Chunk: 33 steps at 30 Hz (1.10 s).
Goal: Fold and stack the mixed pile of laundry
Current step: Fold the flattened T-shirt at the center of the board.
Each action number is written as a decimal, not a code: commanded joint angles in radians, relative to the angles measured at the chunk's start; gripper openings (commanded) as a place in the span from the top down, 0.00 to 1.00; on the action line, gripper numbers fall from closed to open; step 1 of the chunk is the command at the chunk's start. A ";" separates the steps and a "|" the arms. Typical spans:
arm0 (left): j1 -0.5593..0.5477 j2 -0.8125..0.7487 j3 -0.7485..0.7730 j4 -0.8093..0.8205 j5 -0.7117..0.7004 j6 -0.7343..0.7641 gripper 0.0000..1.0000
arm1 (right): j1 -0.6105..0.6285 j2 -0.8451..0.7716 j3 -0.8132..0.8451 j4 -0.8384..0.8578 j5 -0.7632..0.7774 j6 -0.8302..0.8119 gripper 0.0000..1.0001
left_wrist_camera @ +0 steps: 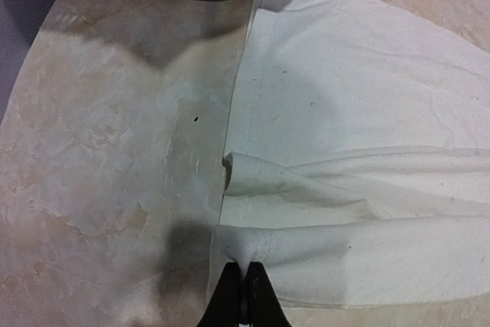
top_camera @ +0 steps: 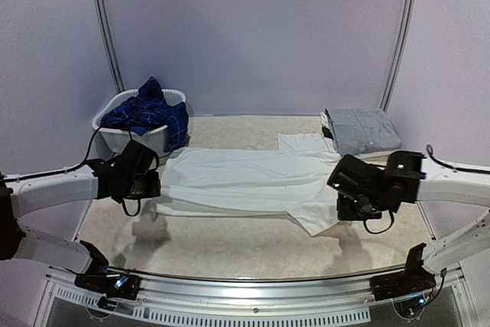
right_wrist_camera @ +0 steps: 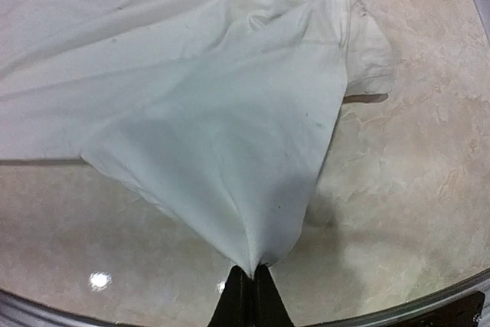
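White garment is pinched by left hand and right hand.

Pale lilac walls rise behind a beige marbled tabletop.

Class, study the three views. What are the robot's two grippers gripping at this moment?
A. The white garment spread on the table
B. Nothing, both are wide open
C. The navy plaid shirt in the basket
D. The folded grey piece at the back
A: in the wrist views the left gripper and the right gripper are each shut on an edge of the white garment, which lies spread on the table.
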State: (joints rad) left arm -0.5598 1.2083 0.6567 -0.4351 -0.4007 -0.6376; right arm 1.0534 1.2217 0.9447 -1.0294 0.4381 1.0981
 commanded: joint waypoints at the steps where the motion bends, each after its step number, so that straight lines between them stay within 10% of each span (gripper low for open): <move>1: -0.045 -0.095 -0.031 -0.096 -0.008 -0.035 1.00 | 0.058 -0.127 -0.005 -0.130 0.045 0.040 1.00; 17: -0.250 -0.393 -0.131 -0.360 -0.094 -0.237 1.00 | 0.343 -0.170 0.056 -0.284 0.042 0.351 1.00; 33: -0.339 -0.463 -0.245 -0.393 -0.026 -0.415 1.00 | 0.366 -0.161 0.095 -0.468 0.213 0.526 1.00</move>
State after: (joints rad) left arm -0.8608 0.7563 0.4316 -0.8291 -0.4515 -0.9863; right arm 1.4136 1.0832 0.9962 -1.3209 0.5499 1.5745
